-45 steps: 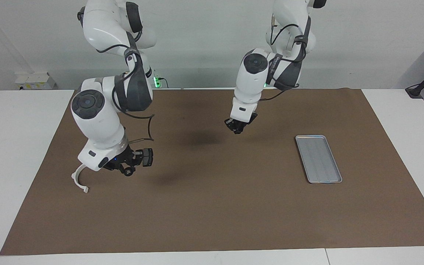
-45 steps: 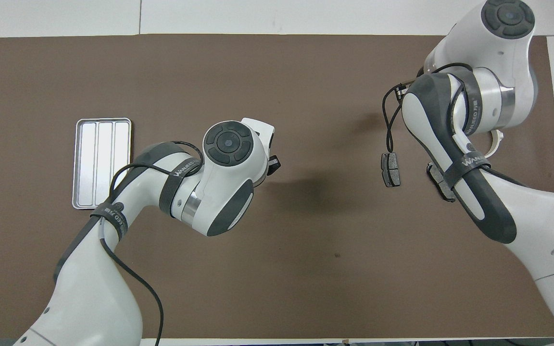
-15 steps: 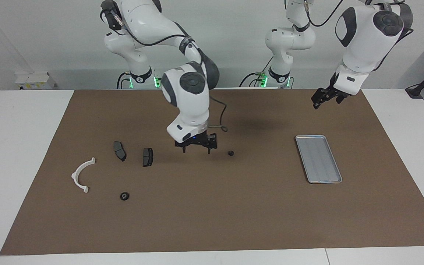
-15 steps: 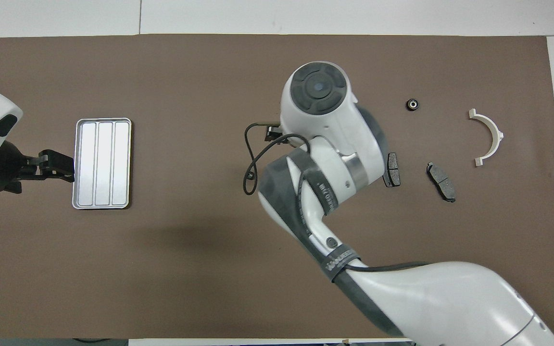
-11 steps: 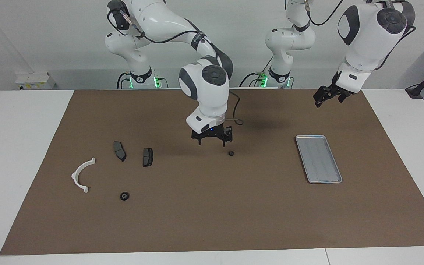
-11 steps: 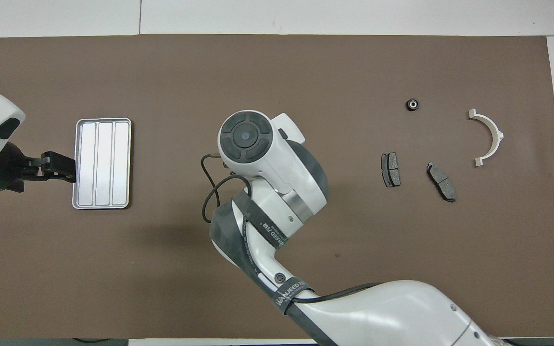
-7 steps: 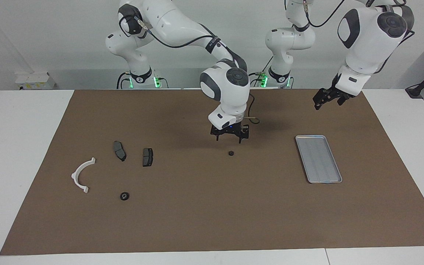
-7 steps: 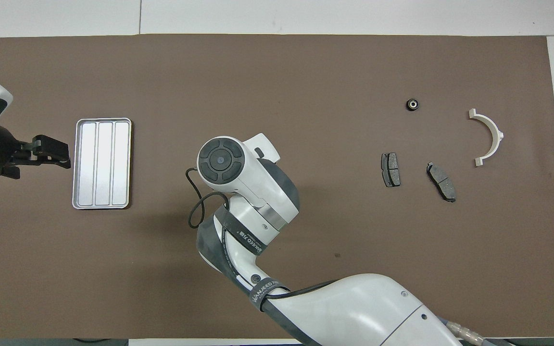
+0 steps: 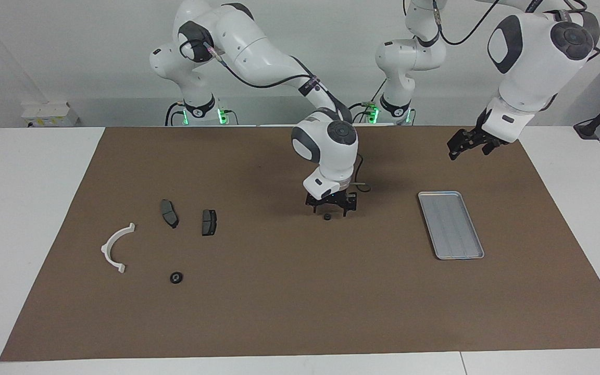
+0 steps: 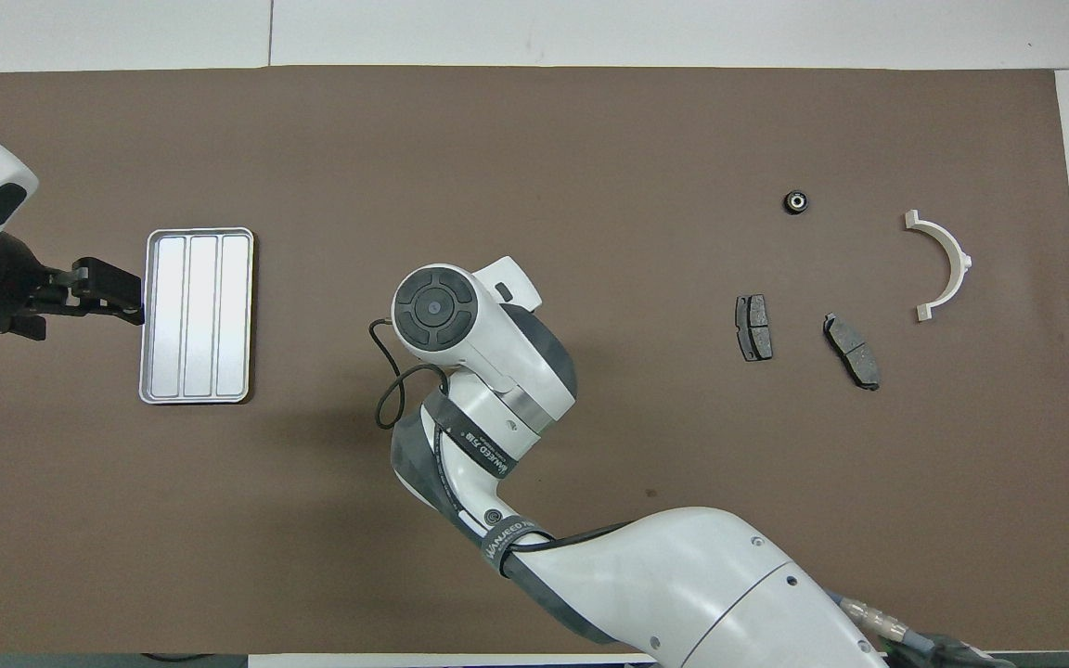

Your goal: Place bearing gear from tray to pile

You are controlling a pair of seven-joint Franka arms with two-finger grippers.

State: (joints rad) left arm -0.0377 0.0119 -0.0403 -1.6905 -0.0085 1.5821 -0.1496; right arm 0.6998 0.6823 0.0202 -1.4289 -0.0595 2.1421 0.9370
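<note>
A small black bearing gear [image 9: 326,216] lies on the brown mat [image 9: 300,302] near the table's middle, between the tray and the pile. My right gripper [image 9: 331,208] is open and low over it, one finger on each side; in the overhead view the right arm [image 10: 446,311] hides it. The silver tray [image 9: 451,224] [image 10: 198,315] holds nothing. The pile is a white half-ring [image 9: 115,247] [image 10: 943,264] and two dark brake pads [image 9: 169,212] [image 9: 209,222], with another black gear [image 9: 176,277] [image 10: 795,201] beside them. My left gripper [image 9: 469,141] [image 10: 108,288] waits raised beside the tray.
The brown mat covers most of the white table [image 9: 29,208]. The right arm's cable [image 10: 386,399] loops out beside its wrist. Bare mat lies between the middle gear and the brake pads.
My right gripper has swung from beside the brake pads toward the tray's end and come down over the gear in the middle. The left gripper has risen well up.
</note>
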